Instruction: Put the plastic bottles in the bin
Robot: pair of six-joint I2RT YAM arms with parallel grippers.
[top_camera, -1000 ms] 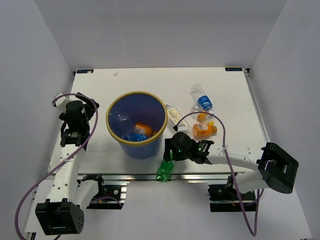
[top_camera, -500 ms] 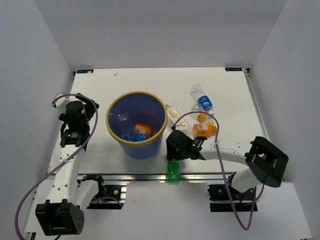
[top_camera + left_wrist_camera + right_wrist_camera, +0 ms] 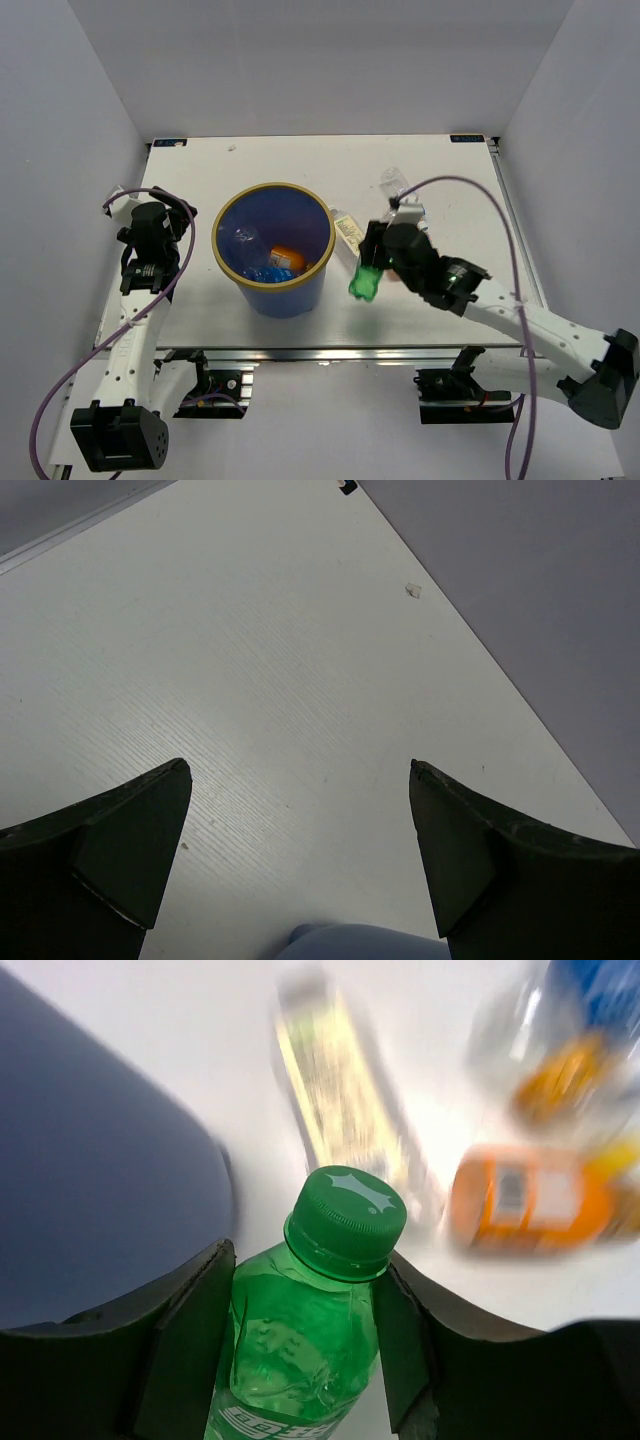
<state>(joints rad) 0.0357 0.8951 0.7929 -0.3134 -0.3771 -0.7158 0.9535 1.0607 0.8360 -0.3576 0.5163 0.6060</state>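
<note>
My right gripper (image 3: pixel 305 1260) is shut on the green bottle (image 3: pixel 318 1345), its fingers (image 3: pixel 190 1330) pressing both sides below the green cap. From above, the green bottle (image 3: pixel 363 284) hangs off the table just right of the blue bin (image 3: pixel 222 262). An orange bottle (image 3: pixel 287 257) and a clear one (image 3: pixel 243 237) lie inside the bin. On the table lie the yellowish-label bottle (image 3: pixel 347 230), an orange bottle (image 3: pixel 530 1200) and a blurred blue-label bottle (image 3: pixel 590 1000). My left gripper (image 3: pixel 300 780) stands open over bare table, left of the bin.
The bin's dark blue wall (image 3: pixel 90 1160) fills the left of the right wrist view, close to the held bottle. My right arm (image 3: pixel 500 300) stretches across the table's right half, covering part of the loose bottles. Grey walls enclose the white table (image 3: pixel 450 160) on three sides.
My right gripper has shut on the green bottle at the table's near edge, then lifted it up and back to beside the bin. The left arm has not moved.
</note>
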